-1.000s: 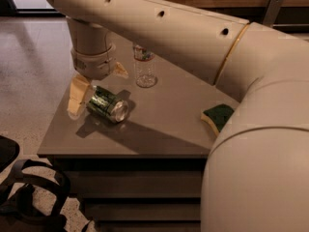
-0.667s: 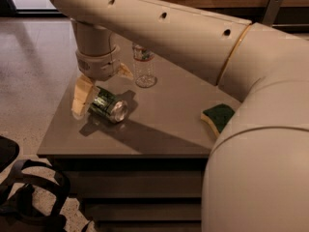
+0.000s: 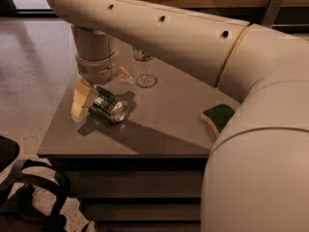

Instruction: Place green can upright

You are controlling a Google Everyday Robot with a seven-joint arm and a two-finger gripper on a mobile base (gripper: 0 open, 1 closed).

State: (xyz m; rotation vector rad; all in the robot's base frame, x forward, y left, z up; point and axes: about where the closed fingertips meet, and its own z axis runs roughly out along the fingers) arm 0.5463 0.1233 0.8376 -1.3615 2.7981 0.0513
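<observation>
The green can (image 3: 109, 106) lies on its side on the grey table (image 3: 159, 129), at the left, with its silver end facing front right. My gripper (image 3: 102, 94) hangs straight above the can's rear end and is open. One pale finger (image 3: 79, 99) reaches down beside the can on its left. The other finger (image 3: 125, 75) stands behind and to the right of it. The can rests on the table and is not held.
A clear plastic bottle (image 3: 144, 70) stands upright just behind the can. A green and yellow sponge (image 3: 218, 117) lies at the table's right. My big arm spans the top and right of the view. A dark chair base (image 3: 29, 197) stands on the floor at bottom left.
The gripper has stayed almost in place over the can. The can and the bottle have not moved.
</observation>
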